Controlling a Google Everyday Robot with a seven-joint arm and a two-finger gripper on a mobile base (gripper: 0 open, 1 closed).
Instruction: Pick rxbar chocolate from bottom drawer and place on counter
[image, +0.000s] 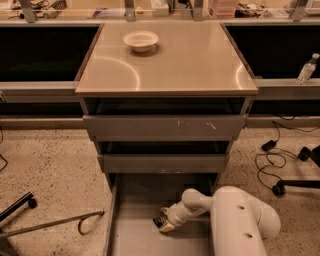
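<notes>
The bottom drawer (135, 235) is pulled out, its flat grey floor showing. My white arm reaches down from the lower right, and the gripper (165, 224) is low over the drawer floor near its middle. A small dark bar, the rxbar chocolate (160, 218), shows at the gripper's tip on the left side. The arm hides most of it, and I cannot make out whether it lies on the floor or is held. The counter (185, 60) is the glossy beige top of the cabinet, far above the gripper.
A white bowl (141, 40) sits at the counter's back left. Two shallower grey drawers (165, 127) stick out slightly above the bottom one. A plastic bottle (306, 69) stands on the right ledge. Cables and a chair base lie on the floor to the right, with a metal bar to the left.
</notes>
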